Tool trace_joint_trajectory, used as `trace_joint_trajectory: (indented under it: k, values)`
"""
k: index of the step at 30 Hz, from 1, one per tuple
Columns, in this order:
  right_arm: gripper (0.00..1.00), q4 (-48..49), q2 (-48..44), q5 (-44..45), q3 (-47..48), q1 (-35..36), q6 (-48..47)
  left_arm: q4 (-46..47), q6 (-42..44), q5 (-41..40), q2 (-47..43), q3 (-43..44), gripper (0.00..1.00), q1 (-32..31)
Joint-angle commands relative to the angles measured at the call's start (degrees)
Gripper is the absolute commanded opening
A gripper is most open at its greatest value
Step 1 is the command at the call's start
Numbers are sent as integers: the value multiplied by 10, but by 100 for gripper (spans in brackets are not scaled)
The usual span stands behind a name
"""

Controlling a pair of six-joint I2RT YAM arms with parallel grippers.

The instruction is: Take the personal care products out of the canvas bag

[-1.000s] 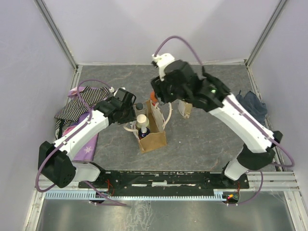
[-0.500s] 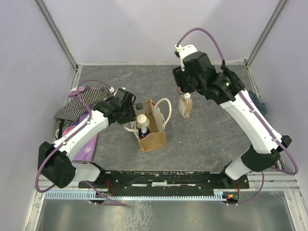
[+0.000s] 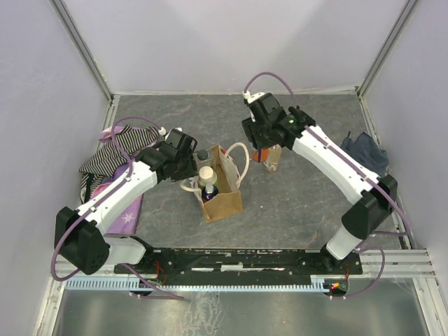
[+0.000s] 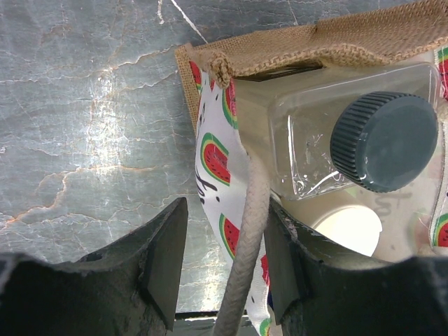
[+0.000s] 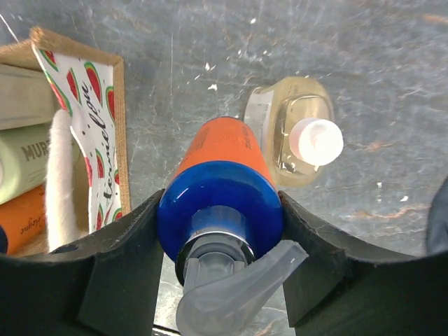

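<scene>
Pale lilac walls (image 3: 210,42) enclose the work area on three sides, joined by grey metal corner posts (image 3: 80,45). The floor is a dark grey, marbled mat (image 3: 301,189) with pale cracks, catching glare in patches. A black rail (image 3: 238,259) and a shiny metal shelf (image 3: 231,311) run along the near edge.

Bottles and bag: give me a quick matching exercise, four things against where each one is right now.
Things:
1. orange-and-blue bottle
2. amber bottle
3. clear square bottle
4. bag handle

Places:
A. standing on the table outside the bag
B. inside the bag
C. between the left gripper's jaws
D. clamped in the right gripper

Pairs: 1-D, 2-A, 3-B, 4-C
</scene>
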Motion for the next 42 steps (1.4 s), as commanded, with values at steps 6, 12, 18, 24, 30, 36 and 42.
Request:
trace_joint_trajectory:
  k: [6,12,18,24,30,36,42]
  values:
    - [36,110,43,-46,-52,-2,32,16,-11,30,-9,-7,55,-4]
    - [36,122,77,-61,-76,-2,43,16,-9,33,-4,-10,55,-4]
    - [75,110,88,-62,-79,-1,52,17,-8,34,-3,-8,55,-4]
    - [87,90,46,-38,-60,-2,49,20,-7,38,4,-6,55,-4]
    - [84,88,-57,-33,-10,23,37,21,-6,34,5,-8,55,-4]
    - [80,27,-54,-78,103,87,5,11,-12,4,-9,-7,55,-4]
    - [79,-4,-21,-136,118,126,18,-5,-8,-14,-21,9,55,-2]
